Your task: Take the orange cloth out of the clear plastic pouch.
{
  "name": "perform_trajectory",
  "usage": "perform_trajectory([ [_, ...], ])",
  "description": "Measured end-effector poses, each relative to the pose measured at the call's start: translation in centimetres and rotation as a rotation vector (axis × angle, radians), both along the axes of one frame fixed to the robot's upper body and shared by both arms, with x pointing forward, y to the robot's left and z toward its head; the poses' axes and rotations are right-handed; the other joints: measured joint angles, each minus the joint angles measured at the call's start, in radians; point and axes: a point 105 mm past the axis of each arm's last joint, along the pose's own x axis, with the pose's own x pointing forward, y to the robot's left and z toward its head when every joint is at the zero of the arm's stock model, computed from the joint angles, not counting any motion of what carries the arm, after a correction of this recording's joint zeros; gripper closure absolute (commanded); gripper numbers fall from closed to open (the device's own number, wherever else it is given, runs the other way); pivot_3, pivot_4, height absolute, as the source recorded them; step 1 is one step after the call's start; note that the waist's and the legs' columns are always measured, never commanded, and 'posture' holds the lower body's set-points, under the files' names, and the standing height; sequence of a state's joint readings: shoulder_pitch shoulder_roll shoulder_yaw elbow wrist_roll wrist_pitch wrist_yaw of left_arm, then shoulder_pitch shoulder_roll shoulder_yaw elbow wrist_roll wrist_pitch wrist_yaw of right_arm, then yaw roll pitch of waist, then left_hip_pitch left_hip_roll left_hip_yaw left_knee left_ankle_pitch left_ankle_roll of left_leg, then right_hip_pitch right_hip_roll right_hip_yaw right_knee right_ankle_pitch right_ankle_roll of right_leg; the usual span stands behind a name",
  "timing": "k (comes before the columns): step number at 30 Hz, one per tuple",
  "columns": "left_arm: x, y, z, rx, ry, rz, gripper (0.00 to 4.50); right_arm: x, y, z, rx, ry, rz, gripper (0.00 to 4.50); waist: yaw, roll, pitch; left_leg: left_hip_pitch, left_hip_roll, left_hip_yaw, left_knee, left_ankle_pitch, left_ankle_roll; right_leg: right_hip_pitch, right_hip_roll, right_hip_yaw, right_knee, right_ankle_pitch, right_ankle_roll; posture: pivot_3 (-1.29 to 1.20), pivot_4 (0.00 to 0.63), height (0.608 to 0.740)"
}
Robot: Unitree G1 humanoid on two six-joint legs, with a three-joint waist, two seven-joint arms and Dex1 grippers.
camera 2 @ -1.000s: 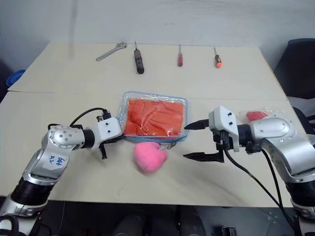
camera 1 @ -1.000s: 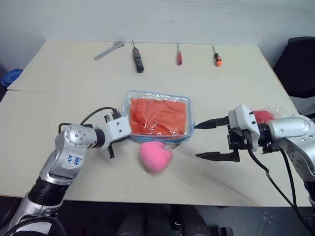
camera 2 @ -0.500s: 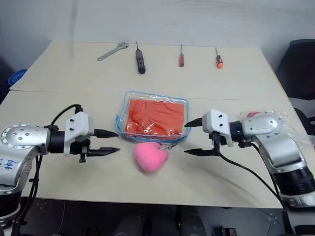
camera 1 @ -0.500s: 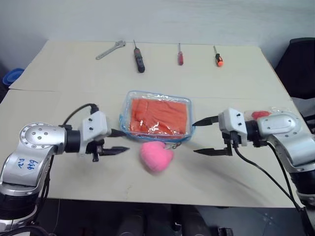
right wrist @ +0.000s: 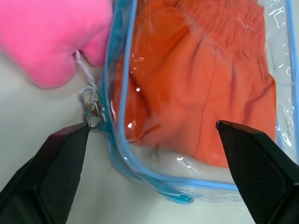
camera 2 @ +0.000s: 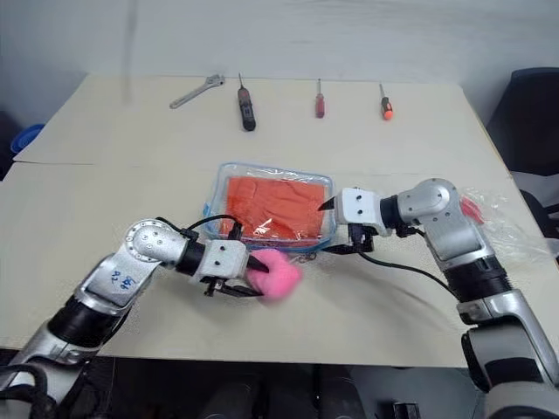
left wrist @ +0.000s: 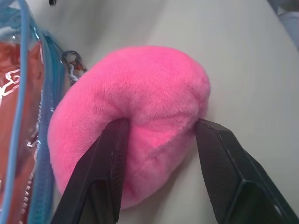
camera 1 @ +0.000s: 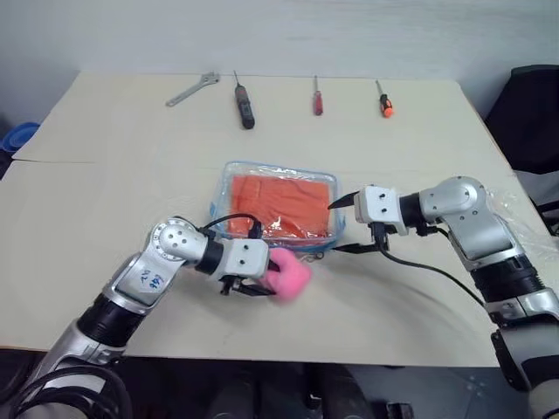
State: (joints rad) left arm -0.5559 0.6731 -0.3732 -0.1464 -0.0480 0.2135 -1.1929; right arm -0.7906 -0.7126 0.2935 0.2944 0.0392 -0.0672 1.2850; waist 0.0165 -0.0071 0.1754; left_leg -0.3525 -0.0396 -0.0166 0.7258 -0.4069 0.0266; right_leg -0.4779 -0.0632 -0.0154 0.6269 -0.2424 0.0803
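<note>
Locate the clear plastic pouch [camera 1: 278,208] flat at mid-bench [camera 1: 105,175]: transparent, blue-trimmed, rounded corners. The orange cloth [camera 1: 281,206] fills it, folded, seams visible. The left gripper [left wrist: 156,135] has its jaws clenched on the pink fluffy heart [left wrist: 135,112] at the pouch's near edge. The right gripper [right wrist: 154,140] holds its jaws released, straddling the pouch's right corner.

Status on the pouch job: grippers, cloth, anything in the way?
Left gripper pinching pink heart. Right gripper open, straddling pouch corner. Cloth inside pouch. Nothing in the way.
</note>
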Motion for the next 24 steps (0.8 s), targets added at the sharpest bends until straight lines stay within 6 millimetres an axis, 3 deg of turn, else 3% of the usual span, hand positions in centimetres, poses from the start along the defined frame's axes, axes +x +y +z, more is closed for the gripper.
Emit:
perform_trajectory([
  [7, 0.3, 0.1, 0.0, -0.007, -0.021, -0.011, 4.46, 1.3, 0.3, -0.9, -0.044, -0.048, 0.021, 0.0, 0.001, 0.0, 0.0, 0.0, 0.0, 0.0, 0.001, 0.0, 0.0, 0.0, 0.0, 0.0, 0.0, 0.0, 0.0, 0.0, 0.15, 0.74],
  [11, 0.2, 0.7, -0.2, -0.004, -0.021, -0.006, 4.5, 1.9, 0.0, -0.6, -0.069, -0.086, 0.03, 0.84, -0.006, 0.0, 0.0, 0.0, 0.0, 0.0, 0.001, 0.0, 0.0, 0.0, 0.0, 0.0, 0.0, 0.0, 0.0, 0.0, 0.15, 0.74],
  [19, -0.1, 1.9, -0.1, 0.015, -0.032, 0.015, 4.5, 1.8, -0.6, -1.4, -0.098, -0.083, 0.059, 0.84, -0.023, 0.0, 0.0, 0.0, 0.001, -0.001, 0.0, 0.001, -0.002, 0.0, 0.0, 0.0, 0.0, 0.0, 0.0, 0.0, 0.15, 0.74],
  [22, 0.1, 1.9, 0.0, 0.011, -0.037, 0.029, 4.5, 1.9, -0.8, -1.5, -0.1, -0.085, 0.061, 1.37, -0.022, 0.0, 0.0, 0.0, 0.001, -0.001, 0.0, 0.001, -0.002, 0.0, 0.0, 0.0, 0.001, 0.0, 0.0, 0.0, 0.15, 0.74],
  [24, 0.2, 1.8, 0.0, 0.006, -0.038, 0.04, 4.5, 2.0, -0.9, -1.6, -0.096, -0.079, 0.057, 2.04, -0.022, 0.0, 0.0, 0.0, 0.001, -0.001, 0.0, 0.001, -0.002, 0.0, 0.0, 0.0, 0.001, 0.0, 0.0, 0.0, 0.15, 0.74],
])
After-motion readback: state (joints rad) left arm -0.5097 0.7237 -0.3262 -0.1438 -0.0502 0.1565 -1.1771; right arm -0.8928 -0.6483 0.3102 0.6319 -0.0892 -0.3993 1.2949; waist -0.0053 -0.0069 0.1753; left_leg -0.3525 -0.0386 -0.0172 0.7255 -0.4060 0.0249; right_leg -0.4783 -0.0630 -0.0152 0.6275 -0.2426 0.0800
